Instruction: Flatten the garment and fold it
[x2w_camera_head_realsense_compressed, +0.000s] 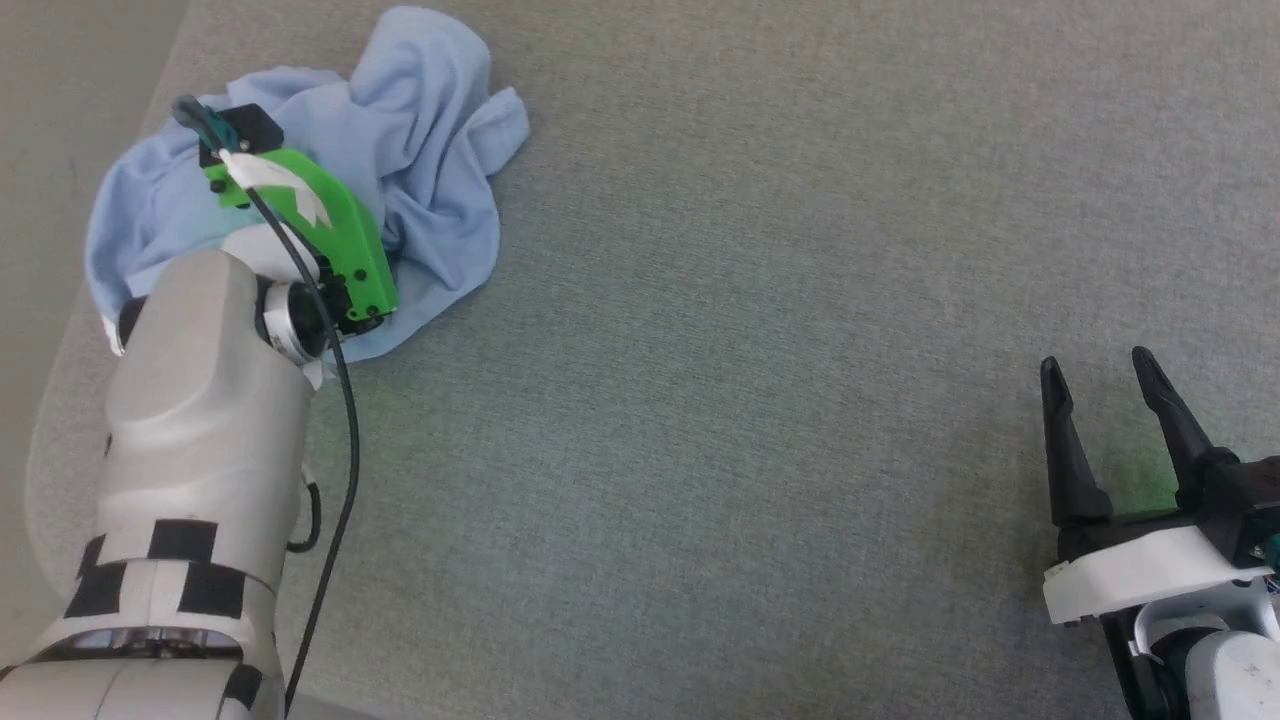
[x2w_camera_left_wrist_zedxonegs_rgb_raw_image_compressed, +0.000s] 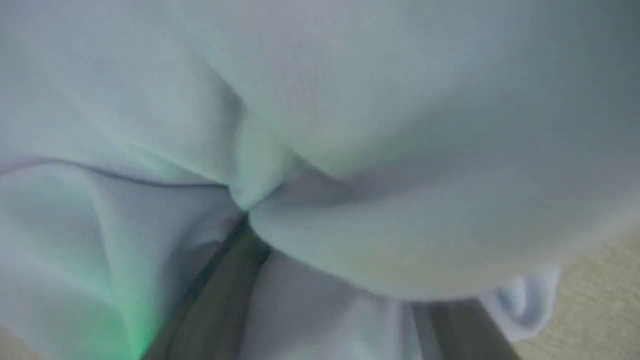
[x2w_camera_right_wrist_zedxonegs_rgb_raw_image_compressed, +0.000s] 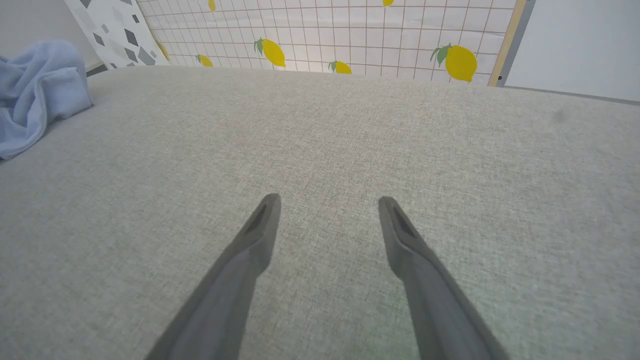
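Garment (x2w_camera_head_realsense_compressed: 440, 150): light blue, crumpled at the surface's (x2w_camera_head_realsense_compressed: 750, 400) far-left corner.
Left end effector (x2w_camera_left_wrist_zedxonegs_rgb_raw_image_compressed: 345, 280): its wrist view shows dark fingers spread amid blurred cloth, seemingly not gripping.
Right end effector (x2w_camera_head_realsense_compressed: 1095, 362): wide, empty, well apart from the garment; its wrist view adds a lemon-print wall (x2w_camera_right_wrist_zedxonegs_rgb_raw_image_compressed: 350, 30).

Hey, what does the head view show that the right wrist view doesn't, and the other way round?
Head view's own: the left arm, with its green mount over the crumpled garment. Right wrist view's own: a lemon-print wall behind the grey surface. Shared: the garment, the grey surface, and the open right gripper, well apart from the garment.
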